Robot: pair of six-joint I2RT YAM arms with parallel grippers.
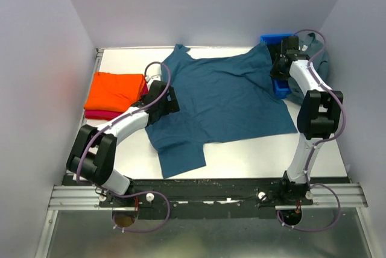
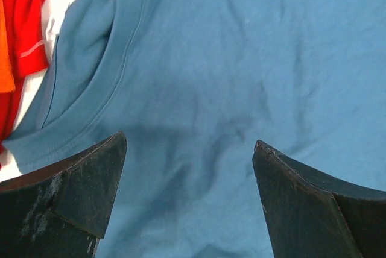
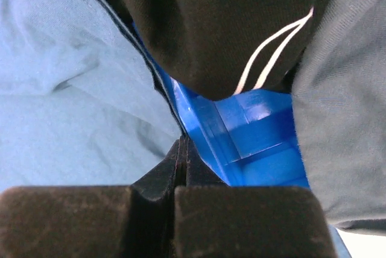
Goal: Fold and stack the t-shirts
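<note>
Dark teal cotton t-shirt (image 1: 223,98): spread open and mostly flat across the middle of the white counter (image 1: 253,155), lying sideways with the collar toward the left. One sleeve points to the far edge and the other to the near edge. Its far right corner rises onto the rim of a bin.

Left gripper (image 1: 172,102): poised over the collar end of the teal shirt. In its wrist view the gripper (image 2: 190,146) is spread wide, with smooth teal cloth (image 2: 241,59) filling the gap. The ribbed collar (image 2: 114,59) curves just to its left. I cannot tell whether the tips touch the cloth.

Right gripper (image 1: 278,68): at the far right edge of the teal shirt, over the bin. In its wrist view the gripper (image 3: 183,149) is pressed together with no gap. The teal cloth (image 3: 60,89) lies to its left, and the cloth's edge runs right up to the tips. Whether cloth is pinched there cannot be told.

Folded pile: a bright orange folded t-shirt (image 1: 114,89) lies on top of a crimson red folded t-shirt (image 1: 102,114) at the counter's left side, just beside the collar. Both show at the left wrist view's left edge, orange (image 2: 5,59) and red (image 2: 27,17).

Rigid blue plastic bin (image 1: 277,89): at the far right of the counter, partly covered by the teal shirt's corner. Its inner wall (image 3: 259,137) shows just past the right gripper.

In and around the bin: black cloth (image 3: 211,17) hangs above the right gripper. Grey-blue cloth (image 3: 344,89) lies to its right and bulges beside the bin (image 1: 322,59).
</note>
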